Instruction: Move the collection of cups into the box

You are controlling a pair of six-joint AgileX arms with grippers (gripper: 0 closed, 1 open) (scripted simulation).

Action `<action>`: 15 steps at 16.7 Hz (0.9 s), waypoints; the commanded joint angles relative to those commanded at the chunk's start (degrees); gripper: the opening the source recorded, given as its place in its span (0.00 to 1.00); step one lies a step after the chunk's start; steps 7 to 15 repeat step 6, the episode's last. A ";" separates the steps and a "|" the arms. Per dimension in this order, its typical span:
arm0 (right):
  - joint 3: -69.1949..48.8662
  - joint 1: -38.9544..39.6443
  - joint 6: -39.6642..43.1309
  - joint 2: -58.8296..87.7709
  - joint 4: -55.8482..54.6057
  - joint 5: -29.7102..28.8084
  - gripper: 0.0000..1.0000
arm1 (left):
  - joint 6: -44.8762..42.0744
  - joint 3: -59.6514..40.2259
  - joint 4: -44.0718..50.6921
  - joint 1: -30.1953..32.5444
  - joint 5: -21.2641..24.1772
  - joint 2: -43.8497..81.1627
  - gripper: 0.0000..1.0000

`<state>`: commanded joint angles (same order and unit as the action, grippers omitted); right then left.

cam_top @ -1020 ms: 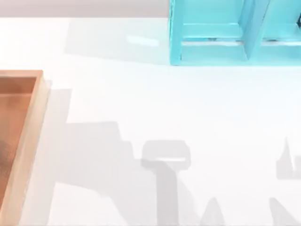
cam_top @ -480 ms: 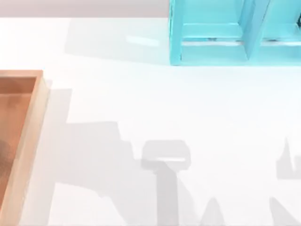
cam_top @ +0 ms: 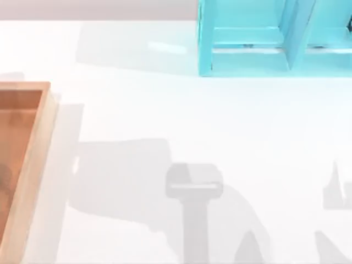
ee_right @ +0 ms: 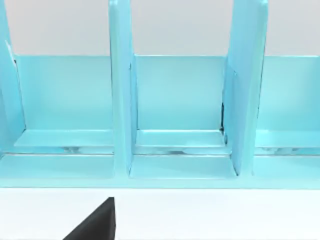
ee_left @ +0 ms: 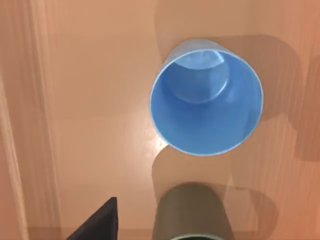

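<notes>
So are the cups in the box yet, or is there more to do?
Nearly done, it looks. The blue cup stands upright on the wooden floor of the box. The olive-green cup is right beside it over that floor; whether the left hand holds it or has let go, I can't tell. No other cups are waiting on the white table.

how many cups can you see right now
2, both on the wooden floor of the box: the blue cup upright, and the olive-green cup beside it, partly cut off.
</notes>
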<state>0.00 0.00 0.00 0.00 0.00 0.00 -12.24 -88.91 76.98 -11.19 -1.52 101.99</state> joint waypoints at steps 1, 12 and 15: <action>0.00 0.00 0.00 0.00 0.00 0.00 1.00 | -0.01 -3.01 3.08 0.08 0.00 -0.08 1.00; 0.00 0.00 0.00 0.00 0.00 0.00 1.00 | -0.01 -10.74 10.22 0.40 0.07 -0.66 1.00; 0.00 0.00 0.00 0.00 0.00 0.00 1.00 | -0.01 -10.74 10.22 0.40 0.07 -0.66 1.00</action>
